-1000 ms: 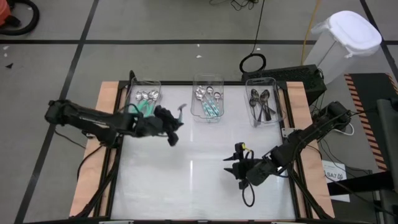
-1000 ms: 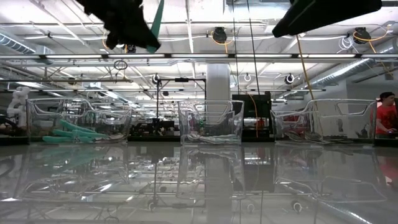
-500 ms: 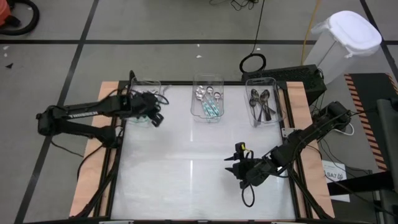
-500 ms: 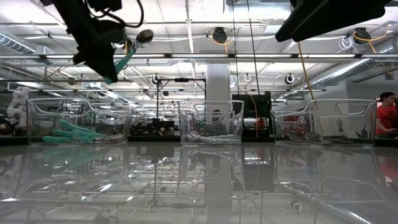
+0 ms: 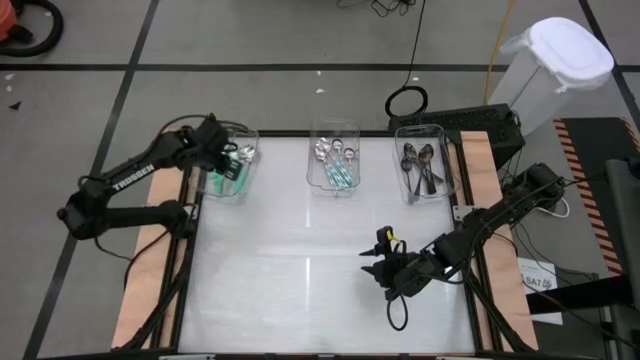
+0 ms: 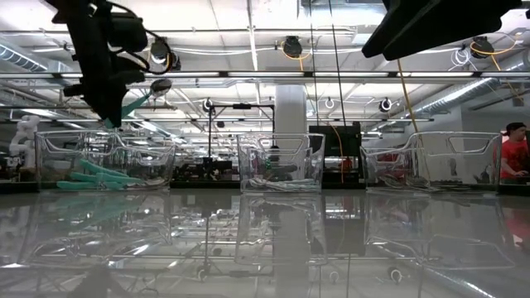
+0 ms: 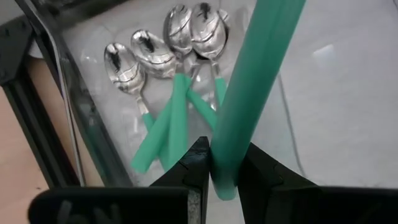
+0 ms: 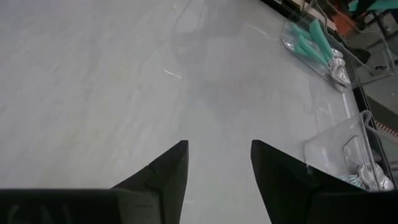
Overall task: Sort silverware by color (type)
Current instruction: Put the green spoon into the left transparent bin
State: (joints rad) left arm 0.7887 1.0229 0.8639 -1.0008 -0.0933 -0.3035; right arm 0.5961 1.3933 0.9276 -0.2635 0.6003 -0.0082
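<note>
My left gripper [image 7: 225, 177] is shut on a teal-handled spoon [image 7: 255, 81] and hangs over the clear left bin [image 5: 245, 185] at the table's far left. In the low view the gripper [image 6: 110, 116] is just above that bin's rim. Several teal-handled spoons [image 7: 168, 74] lie flat on the bin's floor. The middle bin [image 5: 335, 165] holds silver and teal-handled spoons. The right bin [image 5: 422, 168] holds dark ones. My right gripper [image 5: 385, 270] waits open above the table's near right part, with nothing between its fingers [image 8: 168, 171]. My left gripper pinches the free end of the spoon's teal handle [image 7: 225, 163] between its two fingers. The fingers come from above, slanting steeply down. The spoon is lifted clear over the bin. It sticks out past the fingertips with its silver bowl [image 6: 160, 85] higher than the handle.
The three clear bins stand in a row along the table's far edge. Bare white tabletop [image 5: 300, 260] stretches in front of them. A black box [image 5: 470, 125] and a white waste bin [image 5: 560, 70] stand beyond the far right corner. A person in red [image 6: 515, 157] shows far behind.
My left gripper has swung from the table's middle left toward the far left corner, carrying the teal-handled spoon. It is still moving over the left bin. It has tipped more steeply downward and rolled, so the spoon now points another way. Its grip stays shut.
</note>
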